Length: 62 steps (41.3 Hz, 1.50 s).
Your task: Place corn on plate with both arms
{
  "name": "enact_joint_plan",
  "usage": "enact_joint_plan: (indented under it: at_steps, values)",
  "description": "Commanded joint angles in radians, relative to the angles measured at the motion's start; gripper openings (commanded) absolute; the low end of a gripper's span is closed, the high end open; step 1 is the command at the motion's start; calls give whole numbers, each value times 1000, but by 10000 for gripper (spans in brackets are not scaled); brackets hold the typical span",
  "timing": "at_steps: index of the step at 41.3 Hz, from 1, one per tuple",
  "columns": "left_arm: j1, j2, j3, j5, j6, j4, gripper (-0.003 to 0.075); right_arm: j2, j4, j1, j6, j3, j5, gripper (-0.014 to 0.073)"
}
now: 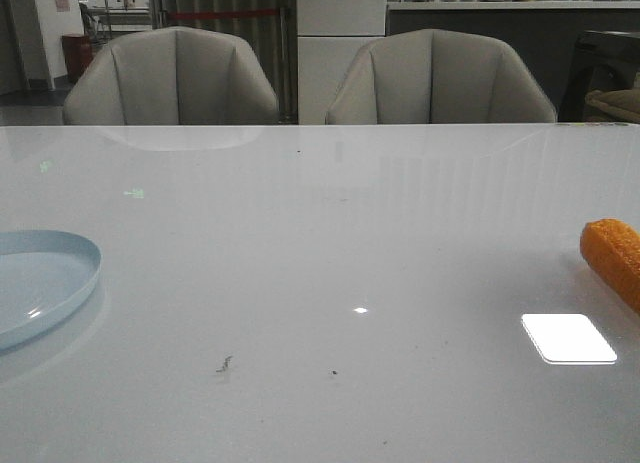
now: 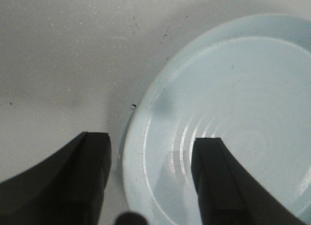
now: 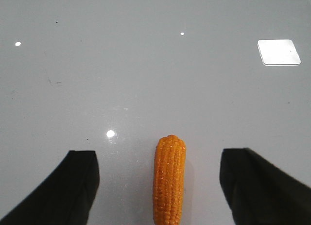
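Note:
The orange-yellow corn (image 1: pixel 614 258) lies on the white table at the far right edge of the front view, partly cut off. In the right wrist view the corn (image 3: pixel 169 179) lies between my right gripper's (image 3: pixel 160 159) open fingers, touching neither. The pale blue plate (image 1: pixel 40 280) sits at the left edge of the front view. In the left wrist view my left gripper (image 2: pixel 151 140) is open, with the plate's rim (image 2: pixel 133 152) between its fingers: one finger over the plate (image 2: pixel 252 113), the other over the table. Neither arm shows in the front view.
The glossy white table (image 1: pixel 320 283) reflects a bright ceiling light (image 1: pixel 568 338). Two grey chairs (image 1: pixel 172 78) (image 1: pixel 440 78) stand behind the table's far edge. Small dark specks (image 1: pixel 224 364) mark the tabletop near the front.

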Motion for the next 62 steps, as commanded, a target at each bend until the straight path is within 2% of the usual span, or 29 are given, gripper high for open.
enact_joint_plan:
  at_steps: [1,5,32,52,55,57,60,61,62]
  values:
    - [1,-27,-30,-21,-5,-20,370,-6,0,-8,-6,-40,-69,615]
    - [1,-13,-30,-39,-5,-14,347,-6,0,-8,-6,-40,-69,615]
    - [1,9,-30,-130,-3,-12,348,-6,0,-8,-6,-40,-69,615]
    - [1,77,-28,-84,-3,-14,344,-6,0,-8,-6,-40,-51,615]
    - [1,79,-28,-84,-3,-14,303,-6,0,-8,-6,-40,-48,615]
    - [1,79,-28,-84,-3,-14,236,-6,0,-8,-6,-40,-48,615]
    - [-1,79,-28,-73,-1,-16,90,-6,0,-8,-6,-40,-48,615]
    - [-3,79,-28,-70,6,-16,79,-6,0,-8,-6,-40,-48,615]
    - [-9,79,-28,-65,13,-18,106,-6,0,-8,-6,-40,-48,615]
